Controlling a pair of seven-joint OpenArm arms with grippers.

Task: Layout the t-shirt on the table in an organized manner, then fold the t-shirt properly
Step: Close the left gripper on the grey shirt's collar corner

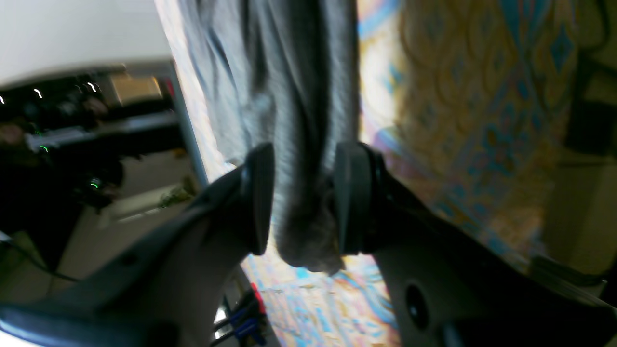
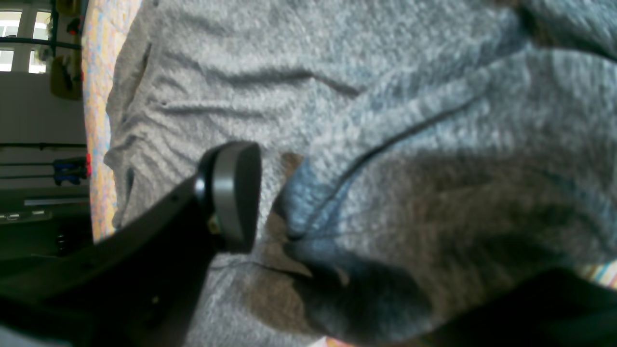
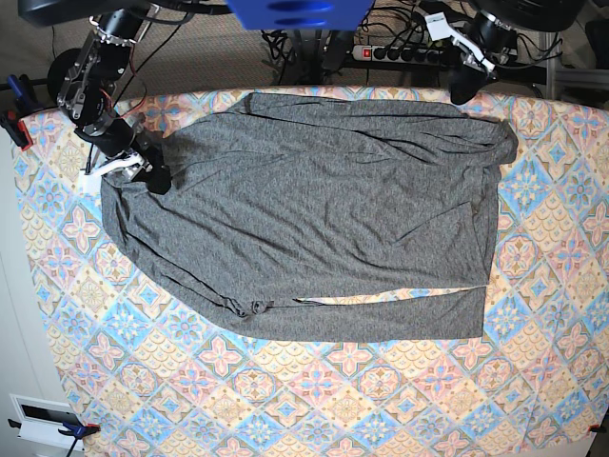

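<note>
T-shirt (image 3: 314,209) lies spread but wrinkly mid-table (image 3: 552,381), left gripper (image 1: 301,200) part open and empty near the shirt's 1 o'clock corner, right gripper (image 3: 152,176) spread wide at its 9 o'clock edge, holding nothing; pull corners apart evenly, low and taut, to flatten creases before folding.

The base camera hung overhead, looking straight down on the whole bench (image 3: 561,238). Each wrist camera rode just behind its own gripper, very close: the left gripper (image 1: 301,197) framed bunched t-shirt (image 1: 289,96); beyond the right gripper (image 2: 270,202) grey cloth filled the view. All three shared that shirt.
</note>
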